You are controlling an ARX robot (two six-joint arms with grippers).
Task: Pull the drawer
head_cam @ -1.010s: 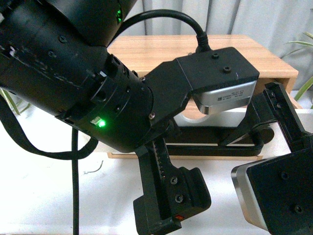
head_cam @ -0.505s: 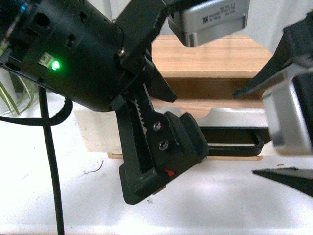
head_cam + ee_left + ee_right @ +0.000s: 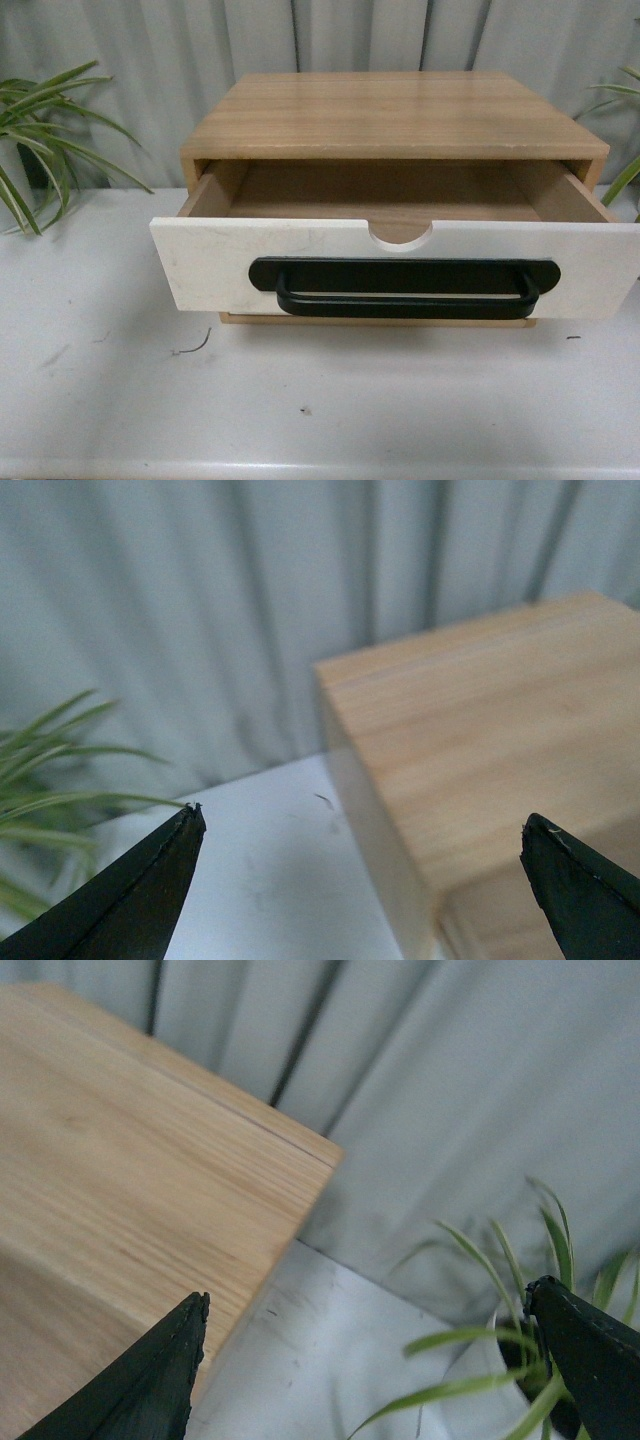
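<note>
The left gripper (image 3: pixel 362 818) is spread wide, its two black fingertips (image 3: pixel 140 900) poking in at opposite corners with nothing between them. Past them is the corner of a wooden cabinet (image 3: pixel 500 710) on a white table (image 3: pixel 270 880), with a grey curtain (image 3: pixel 200 600) behind and some green plant (image 3: pixel 50 780) leaves off to the side.

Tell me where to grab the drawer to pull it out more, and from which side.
Take the drawer by its black bar handle, near the middle, coming straight from the front. The bar runs level and stands off the white face, so one finger can go above it and one below.
</note>
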